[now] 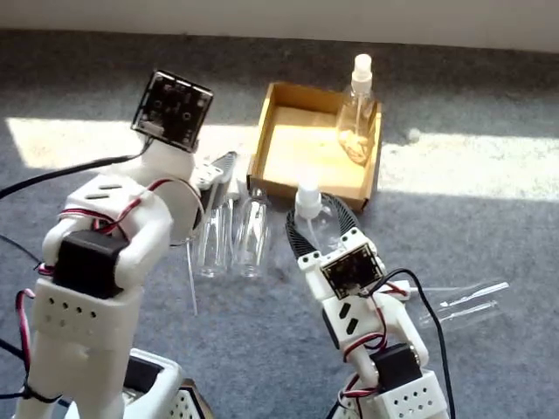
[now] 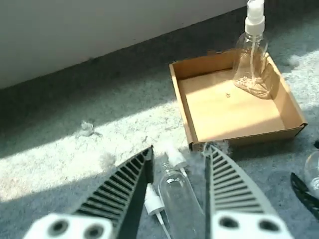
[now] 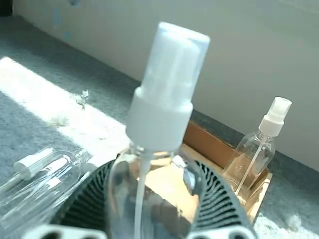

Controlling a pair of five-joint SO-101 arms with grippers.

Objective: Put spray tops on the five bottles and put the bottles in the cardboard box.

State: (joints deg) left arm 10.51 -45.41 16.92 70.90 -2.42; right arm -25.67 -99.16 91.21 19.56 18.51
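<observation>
Your right gripper (image 1: 318, 225) clamps a capped bottle (image 1: 307, 202) upright just outside the near rim of the cardboard box (image 1: 262, 153). The bottle is smooth, round, clear plastic. It may slip in the grip, or clip the rim and tip. Your left gripper (image 2: 179, 149) hangs spread over lying bottles (image 1: 250, 234) beside the box.
</observation>
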